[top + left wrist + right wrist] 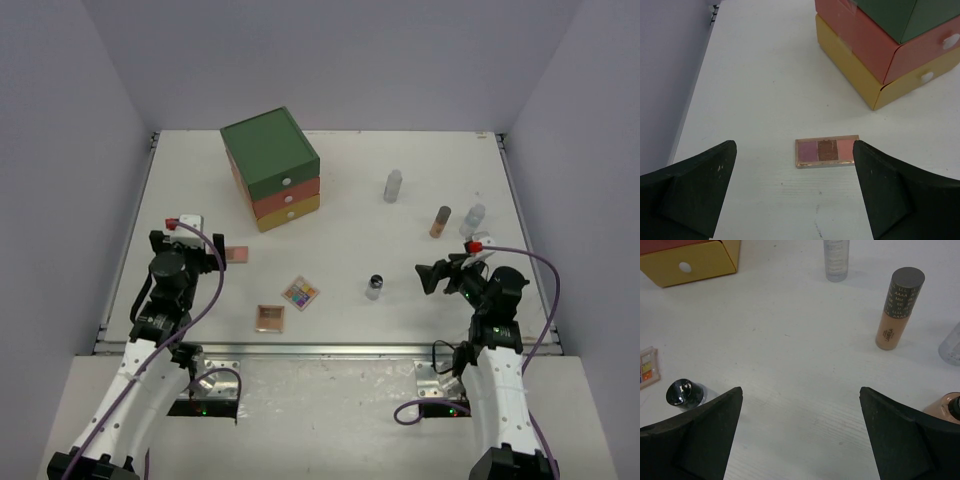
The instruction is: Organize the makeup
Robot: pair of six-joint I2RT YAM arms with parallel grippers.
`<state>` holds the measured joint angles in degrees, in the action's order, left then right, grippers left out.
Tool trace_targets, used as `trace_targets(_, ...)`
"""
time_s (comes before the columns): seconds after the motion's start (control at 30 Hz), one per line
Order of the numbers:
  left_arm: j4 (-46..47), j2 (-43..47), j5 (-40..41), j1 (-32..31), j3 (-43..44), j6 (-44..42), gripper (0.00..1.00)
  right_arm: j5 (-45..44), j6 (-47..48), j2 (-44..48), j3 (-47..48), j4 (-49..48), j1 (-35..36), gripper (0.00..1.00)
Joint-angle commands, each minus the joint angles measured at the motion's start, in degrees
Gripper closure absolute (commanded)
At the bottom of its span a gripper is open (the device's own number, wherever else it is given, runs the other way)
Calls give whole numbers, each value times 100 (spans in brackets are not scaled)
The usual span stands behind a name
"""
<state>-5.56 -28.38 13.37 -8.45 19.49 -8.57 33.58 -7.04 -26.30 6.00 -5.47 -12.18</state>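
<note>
Plainly, nothing sorted. Your left gripper (pixel 794 150) and right gripper (pixel 801 392) both gape, empty. Nearest: tan palette (pixel 270 318), multicolour palette (pixel 300 293), black-capped jar (pixel 375 287); pink palette (pixel 827 150) just ahead of the left gripper. Farther: amber bottle (pixel 440 221), clear bottle (pixel 393 186). Drawer box (pixel 272 168) shut; everything left to do.

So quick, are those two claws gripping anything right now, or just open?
Left gripper: open, holding nothing; the pink palette lies loose on the table.
Right gripper: open, holding nothing.
</note>
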Motion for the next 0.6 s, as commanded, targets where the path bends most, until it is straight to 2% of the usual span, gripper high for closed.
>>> trace_targets(0.0, 267, -25, 99, -34, 145, 45, 0, -352, -353, -38, 281, 20, 33, 1)
trace_targets(0.17, 257, 46, -522, -34, 290, -826, 0, -490, -813, -269, 867, 173, 31, 1)
trace_targets(0.33, 167, 64, -1858, -34, 932, -2378, 0, -313, -1449, -462, 1637, 20, 31, 1)
trace_targets(0.47, -120, -436, -2537, -34, 1707, -3075, 0, 585, -1443, -823, 2258, -142, 31, 1)
trace_targets(0.5, -361, -816, -2725, -34, 2084, -3368, 0, 669, -1416, -1088, 2593, -82, 31, 1)
trace_targets(0.57, -899, -1492, -2699, -34, 2659, -3747, 0, 645, -1251, -1502, 3133, 343, 63, 9)
